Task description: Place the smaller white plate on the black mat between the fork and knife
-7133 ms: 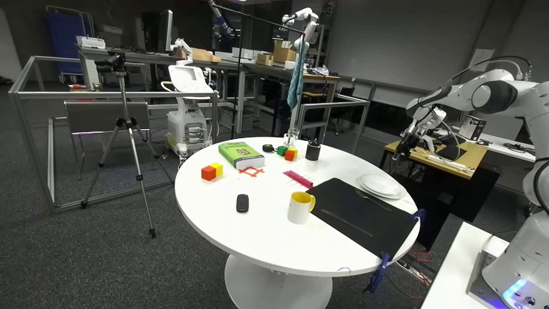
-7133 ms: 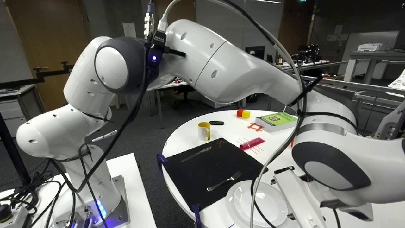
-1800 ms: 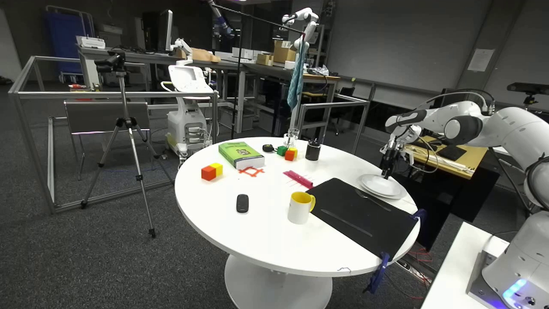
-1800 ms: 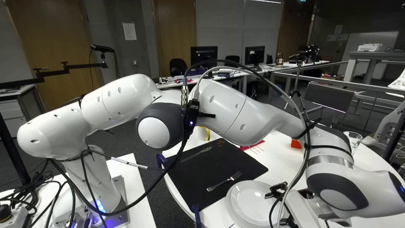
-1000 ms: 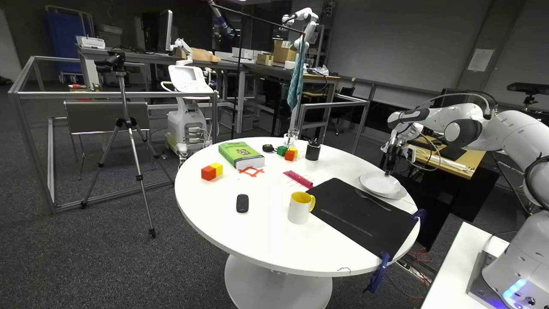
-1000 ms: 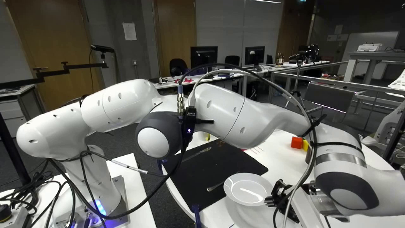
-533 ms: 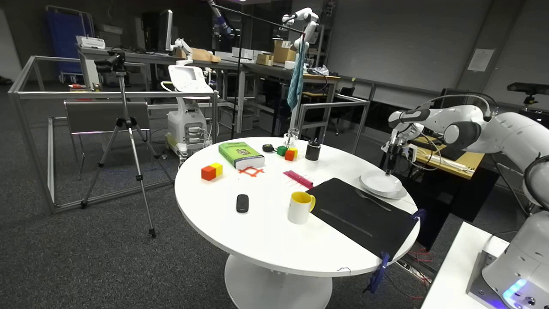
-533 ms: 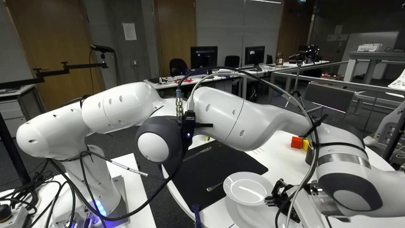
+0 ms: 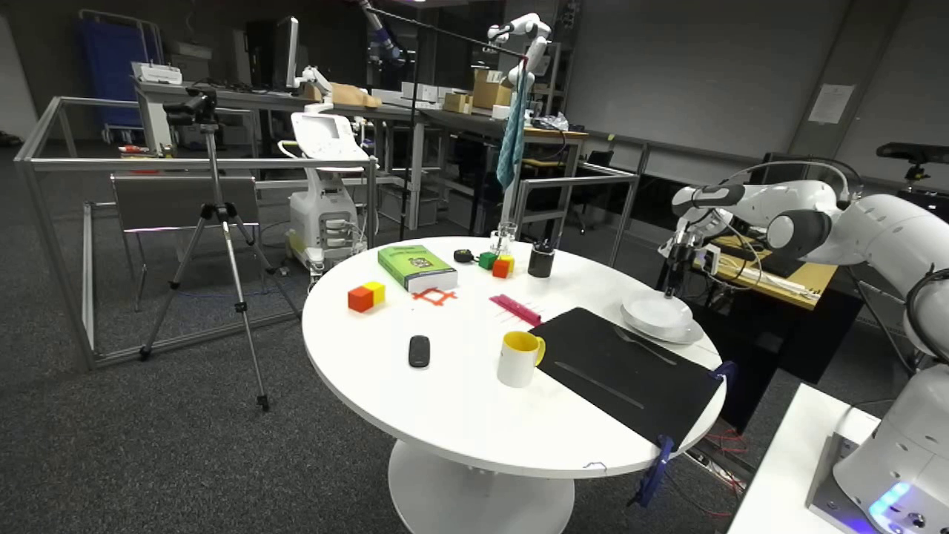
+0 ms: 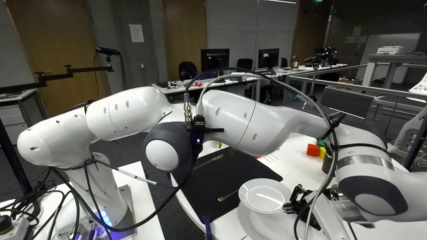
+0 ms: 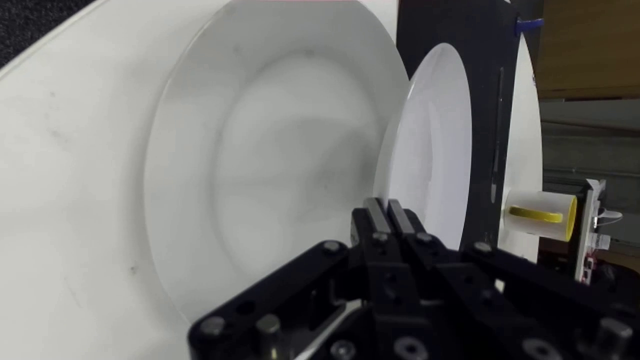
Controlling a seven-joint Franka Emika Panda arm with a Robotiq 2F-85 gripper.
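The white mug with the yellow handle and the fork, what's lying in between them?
The knife! An exterior view shows it flat on the black mat, between the white mug and the fork.

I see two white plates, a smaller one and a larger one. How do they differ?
Size: the smaller plate is narrower than the larger plate. Support: the tool pinches the smaller plate by its rim, while the larger plate rests on the round table. Tilt: the smaller plate slants, while the larger plate lies flat. Both are round and white.
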